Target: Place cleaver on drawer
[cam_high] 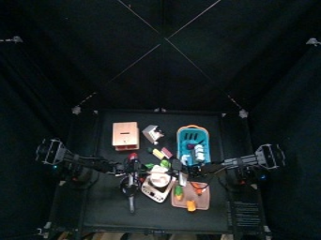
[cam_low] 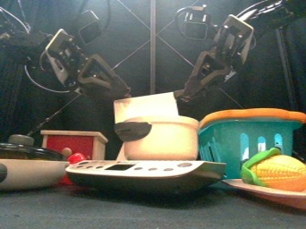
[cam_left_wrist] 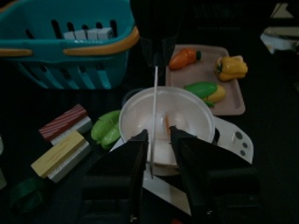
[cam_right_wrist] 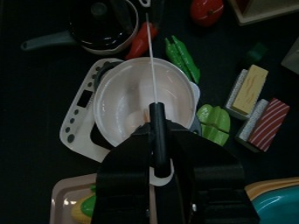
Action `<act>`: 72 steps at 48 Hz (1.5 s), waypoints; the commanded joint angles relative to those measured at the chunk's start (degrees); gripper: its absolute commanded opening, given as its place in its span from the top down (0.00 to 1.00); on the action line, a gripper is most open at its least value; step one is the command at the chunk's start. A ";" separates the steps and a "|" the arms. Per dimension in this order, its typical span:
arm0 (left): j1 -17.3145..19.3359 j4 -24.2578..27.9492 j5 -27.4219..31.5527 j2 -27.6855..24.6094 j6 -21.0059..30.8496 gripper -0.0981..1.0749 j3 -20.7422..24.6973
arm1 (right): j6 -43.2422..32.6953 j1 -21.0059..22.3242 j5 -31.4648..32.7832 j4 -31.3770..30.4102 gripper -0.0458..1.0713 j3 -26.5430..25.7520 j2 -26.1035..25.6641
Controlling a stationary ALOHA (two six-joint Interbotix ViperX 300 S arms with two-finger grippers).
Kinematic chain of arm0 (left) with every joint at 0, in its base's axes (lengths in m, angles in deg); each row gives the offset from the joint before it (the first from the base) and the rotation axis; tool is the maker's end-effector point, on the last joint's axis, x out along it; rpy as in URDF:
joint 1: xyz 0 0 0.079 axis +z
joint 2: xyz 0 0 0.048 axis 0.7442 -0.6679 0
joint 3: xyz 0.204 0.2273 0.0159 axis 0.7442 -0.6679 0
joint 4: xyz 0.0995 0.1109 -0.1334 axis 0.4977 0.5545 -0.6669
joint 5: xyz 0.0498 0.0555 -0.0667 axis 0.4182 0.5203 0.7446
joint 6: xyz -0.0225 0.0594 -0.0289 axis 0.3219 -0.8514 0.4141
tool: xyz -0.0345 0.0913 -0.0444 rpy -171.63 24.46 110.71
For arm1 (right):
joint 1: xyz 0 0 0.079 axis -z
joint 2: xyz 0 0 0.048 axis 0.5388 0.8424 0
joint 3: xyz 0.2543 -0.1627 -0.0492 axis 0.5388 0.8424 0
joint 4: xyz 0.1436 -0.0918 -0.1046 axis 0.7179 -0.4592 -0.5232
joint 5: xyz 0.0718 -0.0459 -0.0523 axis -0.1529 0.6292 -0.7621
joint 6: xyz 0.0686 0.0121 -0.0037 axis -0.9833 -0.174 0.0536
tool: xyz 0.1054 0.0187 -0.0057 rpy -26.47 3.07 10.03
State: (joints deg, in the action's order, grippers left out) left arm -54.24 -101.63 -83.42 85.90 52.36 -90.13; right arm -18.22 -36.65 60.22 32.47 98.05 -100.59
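The cleaver [cam_low: 149,106] is held upright above a white bowl, its light blade facing the front camera. In both wrist views it shows edge-on as a thin pale line [cam_left_wrist: 152,105] [cam_right_wrist: 155,70]. My right gripper [cam_right_wrist: 155,131] [cam_low: 182,94] is shut on its dark handle end. My left gripper [cam_left_wrist: 162,153] [cam_low: 120,92] is at the blade's other end, jaws either side of the blade with a gap showing. The salmon drawer [cam_high: 126,134] [cam_low: 74,141] stands at the back left, its flat top bare.
The white bowl [cam_low: 162,139] sits on a kitchen scale [cam_low: 143,174] under the cleaver. A teal basket [cam_high: 193,142] [cam_low: 245,134] stands at the right. A dark pan [cam_right_wrist: 100,26] is at the left front, a pink tray [cam_left_wrist: 239,103] with toy food at the right front. Small toy foods lie around the scale.
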 commanded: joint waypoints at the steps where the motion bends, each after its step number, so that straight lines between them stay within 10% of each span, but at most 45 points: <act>1: 0.26 -0.53 -3.08 2.02 -0.09 0.28 -0.35 | 0.00 0.26 -0.35 0.00 0.53 -0.62 -1.58; 30: 3.96 -6.68 -15.73 18.72 -0.26 0.28 -9.84 | -0.18 12.13 -13.18 8.70 0.53 -7.38 0.79; 72: 3.08 -5.80 -15.64 28.21 -0.09 0.28 -16.52 | -0.26 22.15 -24.87 24.96 0.52 -27.95 26.02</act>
State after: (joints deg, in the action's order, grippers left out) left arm -51.08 -107.61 -98.63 114.21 52.27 -107.27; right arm -18.48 -15.11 36.41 56.38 72.82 -74.31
